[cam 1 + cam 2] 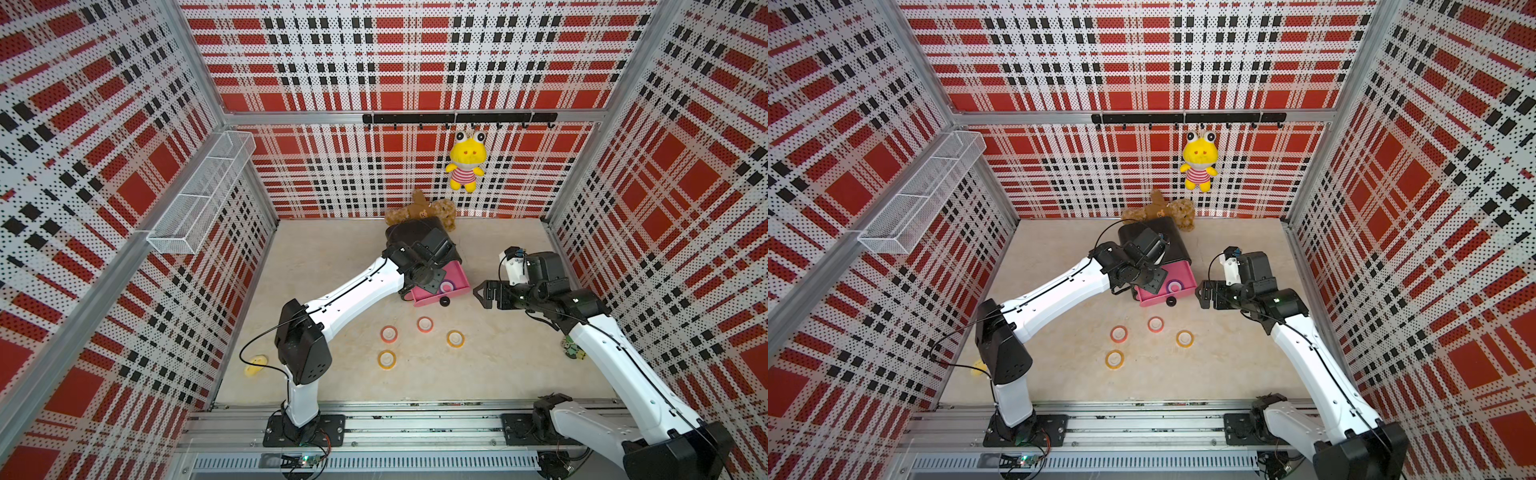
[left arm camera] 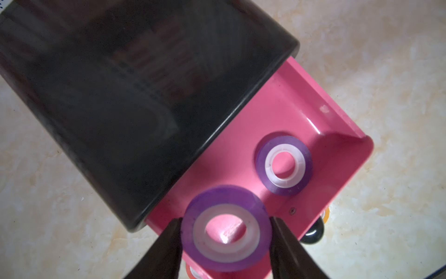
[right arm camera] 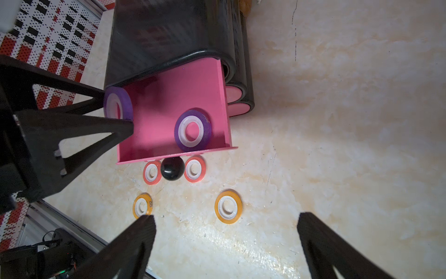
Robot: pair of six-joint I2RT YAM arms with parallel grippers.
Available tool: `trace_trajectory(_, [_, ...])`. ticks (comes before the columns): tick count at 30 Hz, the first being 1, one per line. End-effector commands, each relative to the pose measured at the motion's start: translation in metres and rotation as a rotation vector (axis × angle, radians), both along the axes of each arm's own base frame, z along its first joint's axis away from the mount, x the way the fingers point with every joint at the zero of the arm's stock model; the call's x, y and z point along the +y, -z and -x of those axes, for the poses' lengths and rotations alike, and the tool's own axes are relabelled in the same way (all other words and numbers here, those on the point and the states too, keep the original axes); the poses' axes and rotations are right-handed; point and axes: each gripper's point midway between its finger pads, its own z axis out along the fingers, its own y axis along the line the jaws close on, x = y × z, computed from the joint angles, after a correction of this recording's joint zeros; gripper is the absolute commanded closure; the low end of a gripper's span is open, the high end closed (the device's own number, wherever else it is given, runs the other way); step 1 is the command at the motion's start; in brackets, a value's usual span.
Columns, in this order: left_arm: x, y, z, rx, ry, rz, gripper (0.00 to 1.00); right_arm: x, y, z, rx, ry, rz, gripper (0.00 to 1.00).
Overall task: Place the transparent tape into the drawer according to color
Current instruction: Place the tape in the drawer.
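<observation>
The left end effector (image 2: 225, 219) is clamped about half open on a purple tape (image 2: 225, 194), its dark tapered fingers (image 2: 169, 241) pressing opposite sides of the ring above the open top drawer (image 2: 277, 108). A 2nd purple tape (image 2: 260, 166) lies flat on the drawer's smooth pink plastic floor; both have pale cores. The cabinet (image 2: 144, 84) is glossy black with rounded corners.

The right end effector (image 1: 480, 294) hangs empty with its jaws spread wide, just beside the drawer.

On the pale marbled tabletop (image 1: 332, 249) lie 2 red-orange tapes (image 1: 389, 334) (image 1: 425, 324) and 2 yellow-orange tapes (image 1: 455, 338) (image 1: 386, 359), all flat and apart.

In both top views the left wrist hides the held tape; the left wrist view shows the grip. Only the right wrist view shows the 2 lower drawers (image 3: 233, 96) shut and the round black knob (image 3: 172, 171) whole.
</observation>
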Motion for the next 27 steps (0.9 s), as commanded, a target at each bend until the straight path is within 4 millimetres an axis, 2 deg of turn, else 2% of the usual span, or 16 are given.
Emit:
trace_trajectory(1, [-0.007, -0.006, -0.002, -0.013, 0.021, 0.01, 0.46, -0.002, 0.001, -0.003, -0.014, 0.007, 0.01, 0.0])
trace_trajectory(10, [-0.013, -0.013, -0.003, -0.032, 0.028, 0.017, 0.16, -0.001, 0.004, -0.002, -0.007, 0.001, 0.007, 0.0])
trace_trajectory(15, [-0.015, -0.022, -0.005, -0.052, 0.024, 0.032, 0.12, 0.001, 0.005, 0.0, -0.002, -0.006, -0.008, 0.0])
trace_trajectory(20, [-0.014, -0.052, -0.009, -0.111, 0.01, 0.075, 0.1, 0.005, 0.009, 0.005, 0.005, -0.025, -0.027, 0.0])
trace_trajectory(24, [0.002, -0.077, -0.021, -0.169, -0.042, 0.111, 0.1, 0.017, 0.012, 0.011, 0.0, -0.053, -0.05, 0.0])
trace_trajectory(27, [0.019, -0.083, -0.036, -0.193, -0.103, 0.168, 0.1, 0.03, 0.019, 0.016, -0.007, -0.075, -0.049, 0.0])
